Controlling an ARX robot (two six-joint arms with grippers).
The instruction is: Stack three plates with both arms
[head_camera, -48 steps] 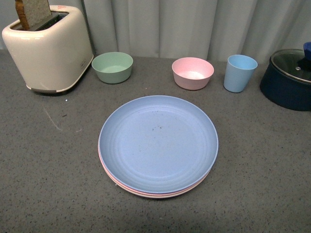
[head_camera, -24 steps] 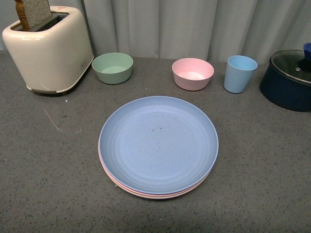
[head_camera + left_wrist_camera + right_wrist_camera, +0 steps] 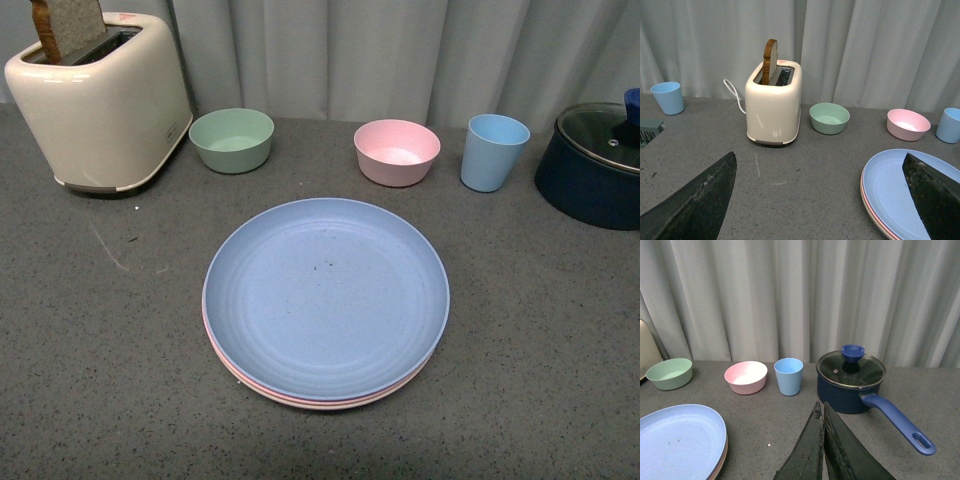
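Note:
The plates lie in one stack at the middle of the grey table. The blue plate (image 3: 325,298) is on top and empty. Below it the rim of the pink plate (image 3: 300,398) shows along the near edge. I cannot make out the beige plate. Neither arm shows in the front view. In the left wrist view my left gripper (image 3: 819,156) is open and empty, one finger over the blue plate (image 3: 890,190), the other over bare table. In the right wrist view my right gripper (image 3: 821,405) is shut and empty, to the right of the stack (image 3: 675,440).
A cream toaster (image 3: 100,100) with a bread slice stands at the back left. A green bowl (image 3: 231,138), a pink bowl (image 3: 396,150) and a blue cup (image 3: 493,150) line the back. A dark blue lidded pot (image 3: 595,160) sits at the back right. Another blue cup (image 3: 667,97) stands left of the toaster.

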